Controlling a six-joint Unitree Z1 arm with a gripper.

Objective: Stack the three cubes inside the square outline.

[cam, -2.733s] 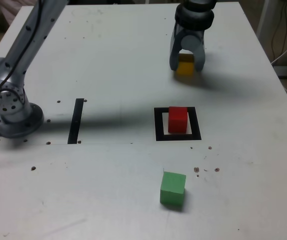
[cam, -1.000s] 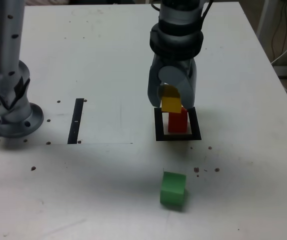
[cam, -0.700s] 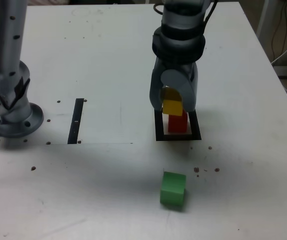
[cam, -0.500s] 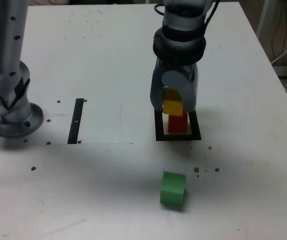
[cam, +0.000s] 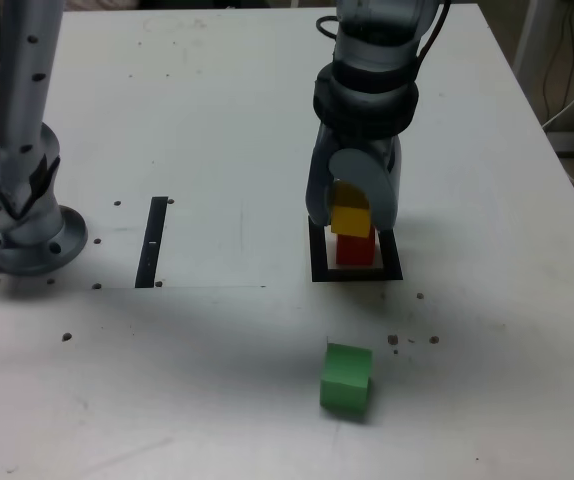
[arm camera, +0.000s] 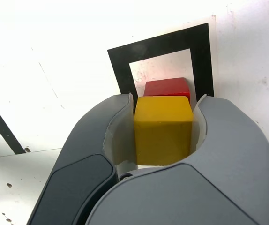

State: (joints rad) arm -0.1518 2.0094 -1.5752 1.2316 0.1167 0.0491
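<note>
Fingers (arm camera: 118, 136) appear to clasp the yellow cube (arm camera: 163, 131) between them.

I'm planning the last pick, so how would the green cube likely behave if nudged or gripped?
The green cube looks rigid, its edges crisp. Resting on a flat face, it would probably slide rather than roll. Its flat sides should suit the gripper.
</note>
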